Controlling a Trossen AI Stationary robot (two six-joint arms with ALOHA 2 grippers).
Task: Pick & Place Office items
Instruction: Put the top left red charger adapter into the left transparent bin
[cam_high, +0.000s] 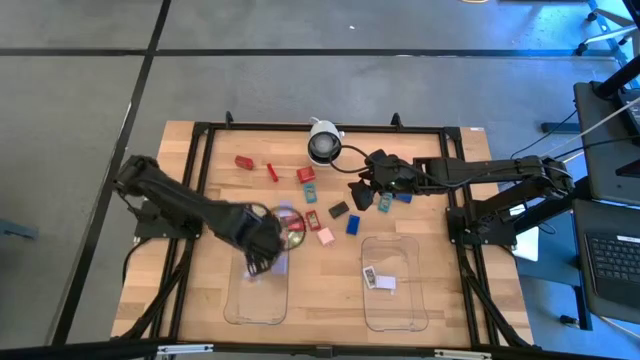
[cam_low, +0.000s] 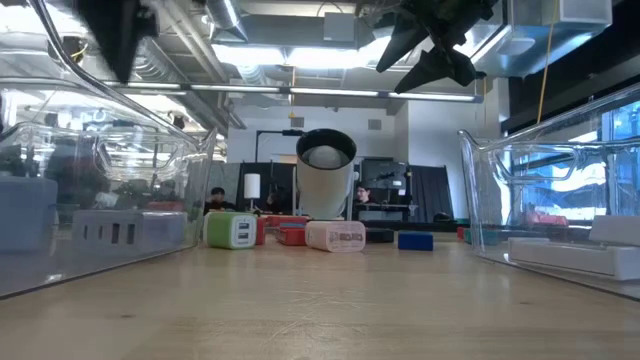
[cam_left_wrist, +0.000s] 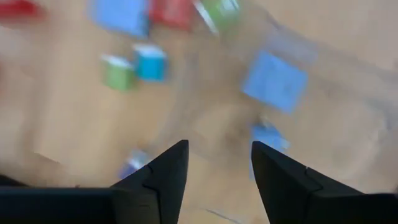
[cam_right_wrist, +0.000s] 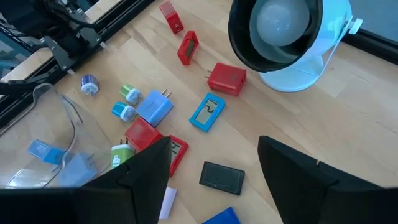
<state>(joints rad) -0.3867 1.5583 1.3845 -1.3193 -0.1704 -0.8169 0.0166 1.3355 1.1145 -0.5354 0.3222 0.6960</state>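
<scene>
The office items lie loose on the wooden table between my arms: red blocks (cam_high: 243, 162) (cam_right_wrist: 227, 79), a teal one (cam_right_wrist: 207, 112), a black one (cam_right_wrist: 222, 177), a blue one (cam_high: 353, 225) and a pink one (cam_high: 325, 236). My left gripper (cam_high: 262, 245) (cam_left_wrist: 217, 146) hangs open, pointing down over the far end of the left clear tray (cam_high: 257, 290). Blue pieces (cam_left_wrist: 275, 81) lie below it, and nothing is between its fingers. My right gripper (cam_high: 360, 195) (cam_right_wrist: 214, 146) hovers open above the items near the black block, slanting down, and holds nothing.
The white-and-black lamp stands at the table's far middle, close to my right gripper. The right clear tray (cam_high: 393, 285) at the near right holds white pieces (cam_high: 378, 280). A black frame (cam_high: 200, 140) borders the table. Bare wood lies between the trays.
</scene>
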